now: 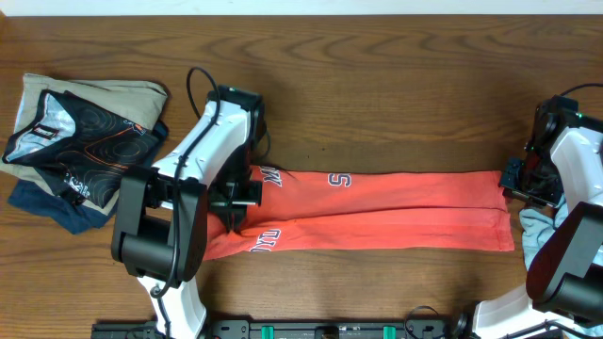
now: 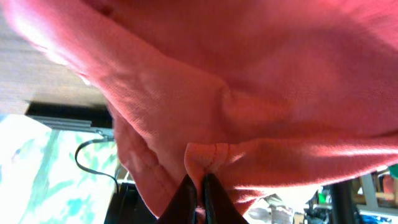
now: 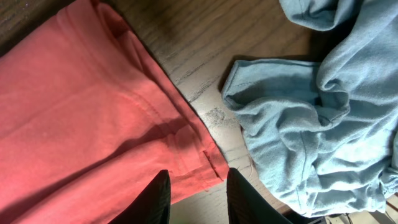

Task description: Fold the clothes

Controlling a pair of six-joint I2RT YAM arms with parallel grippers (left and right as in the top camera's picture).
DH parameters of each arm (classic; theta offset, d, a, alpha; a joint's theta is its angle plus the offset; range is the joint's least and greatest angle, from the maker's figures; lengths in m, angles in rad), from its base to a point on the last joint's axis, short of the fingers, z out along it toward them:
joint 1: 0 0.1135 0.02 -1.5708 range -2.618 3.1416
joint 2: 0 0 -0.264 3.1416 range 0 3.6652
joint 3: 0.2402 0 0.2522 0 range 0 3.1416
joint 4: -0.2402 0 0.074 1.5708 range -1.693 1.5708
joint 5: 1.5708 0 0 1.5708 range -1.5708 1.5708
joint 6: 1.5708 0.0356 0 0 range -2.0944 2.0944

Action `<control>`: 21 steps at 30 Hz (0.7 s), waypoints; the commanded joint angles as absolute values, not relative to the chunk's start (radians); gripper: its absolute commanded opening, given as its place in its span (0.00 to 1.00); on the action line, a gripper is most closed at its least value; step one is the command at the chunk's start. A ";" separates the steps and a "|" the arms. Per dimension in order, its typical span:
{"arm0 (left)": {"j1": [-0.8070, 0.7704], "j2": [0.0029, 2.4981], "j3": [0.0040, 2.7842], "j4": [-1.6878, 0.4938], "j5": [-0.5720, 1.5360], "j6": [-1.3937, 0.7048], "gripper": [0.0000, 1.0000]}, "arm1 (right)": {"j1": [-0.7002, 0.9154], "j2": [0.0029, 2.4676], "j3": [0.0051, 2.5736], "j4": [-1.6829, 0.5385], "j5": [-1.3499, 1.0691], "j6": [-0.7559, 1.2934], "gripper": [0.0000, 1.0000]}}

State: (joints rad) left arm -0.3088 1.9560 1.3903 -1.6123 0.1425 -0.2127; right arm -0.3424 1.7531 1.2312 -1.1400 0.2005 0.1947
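My coral-red T-shirt [image 1: 396, 212] lies across the middle of the wooden table [image 1: 377, 75], drawn out into one long, narrow band that runs from my left arm to my right. It is doubled lengthwise, with a soft crease line down its middle. Navy-and-white lettering [image 1: 334, 179] shows near its left end, partly broken up by the folds.

My left gripper [image 2: 200, 186] is clenched on that left end. In the left wrist view its fingertips pinch a stitched hem, and the cloth bunches up in wrinkles above them.

My right gripper [image 3: 198, 180] stands released, fingers apart, over the shirt's right end. There the hemmed corner lies flat on the wood, its layers neatly stacked.

Just beside that corner, not touching it, sits the pale grey-blue shirt [image 3: 311, 124], crumpled in loose folds.

At the far left of the table, well apart, rests a pile of other garments [image 1: 85, 141]: a black patterned one on top of khaki and navy.
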 commanded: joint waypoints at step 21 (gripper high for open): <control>-0.302 1.952 1.449 -1.434 0.092 -0.242 0.06 | -0.355 1.751 1.228 -1.134 0.190 0.205 0.29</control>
